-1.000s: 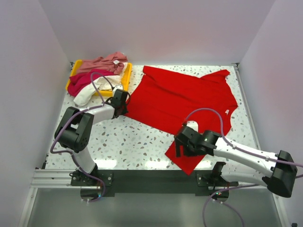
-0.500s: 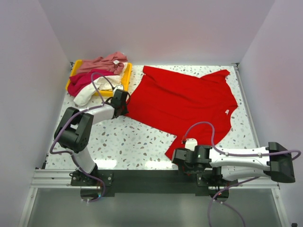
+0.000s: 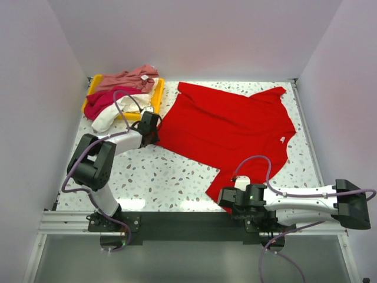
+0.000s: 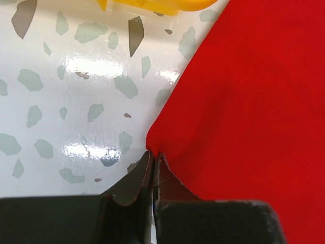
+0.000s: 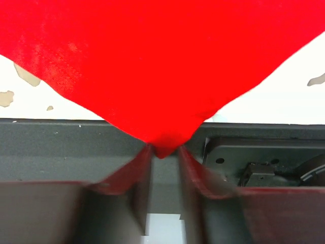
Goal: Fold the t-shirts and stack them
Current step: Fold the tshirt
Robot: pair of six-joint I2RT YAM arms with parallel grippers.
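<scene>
The bright red t-shirt [image 3: 230,127] lies spread flat across the middle and right of the table. My left gripper [image 3: 154,132] is shut on its left edge, and in the left wrist view the cloth [image 4: 244,101] bunches into the closed tips [image 4: 154,155]. My right gripper [image 3: 227,197] is at the shirt's near corner by the front edge. In the right wrist view that corner [image 5: 162,61] hangs between the blurred fingertips [image 5: 164,152], which still stand a little apart. The dusty pink [image 3: 126,79], crimson-magenta [image 3: 103,101] and cream-white [image 3: 115,115] t-shirts lie crumpled together at the back left.
The yellow tray [image 3: 158,97] under the crumpled pile sits at the back left, just behind my left gripper; its rim [image 4: 152,4] shows in the left wrist view. The black rail [image 5: 61,142] runs along the table's near edge under my right gripper. White walls enclose three sides.
My right arm swung down to the front edge and its jaws narrowed around the red t-shirt's near corner. The left arm has not moved.
</scene>
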